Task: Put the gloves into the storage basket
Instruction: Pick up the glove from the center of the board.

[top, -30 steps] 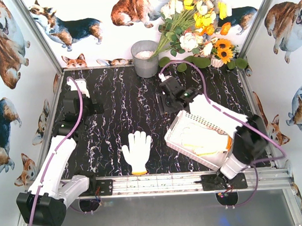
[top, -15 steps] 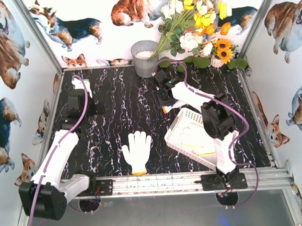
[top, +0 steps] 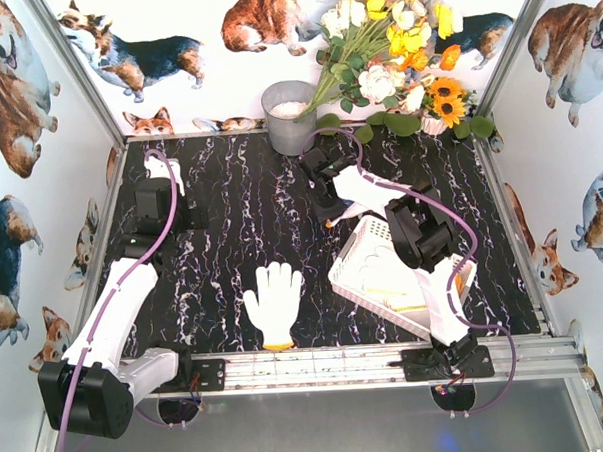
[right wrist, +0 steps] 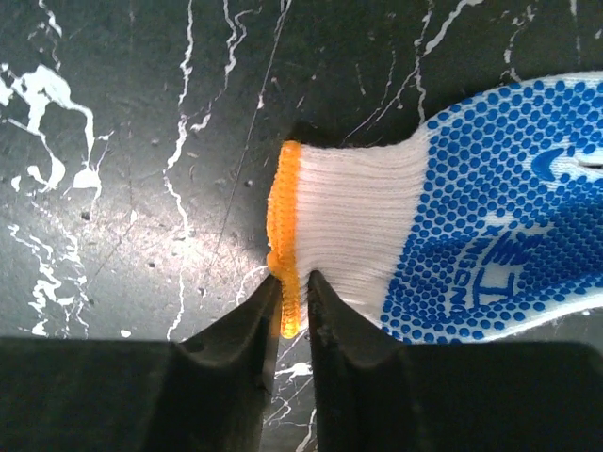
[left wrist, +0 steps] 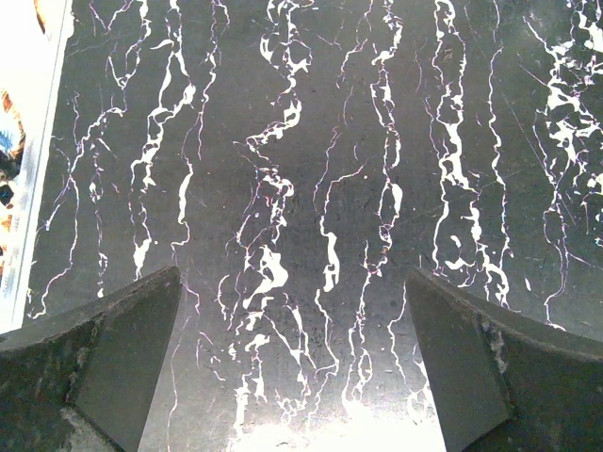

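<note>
Right jaws narrow, and we see them pinching orange cuff trim (right wrist: 285, 273) of blue-dotted glove (right wrist: 471, 235). Glove lies flat on desk (right wrist: 113, 141), dotted palm up, stretching off to right of jaws in wrist view. From above, that glove is mostly hidden under right arm (top: 420, 239), just beyond far corner of storage basket (top: 343, 259). Basket holds pale gloves (top: 381, 278). Plain white glove (top: 275, 299) lies mid-desk, well apart from both arms. Left jaws wide, and we see them over bare marbled desk.
</note>
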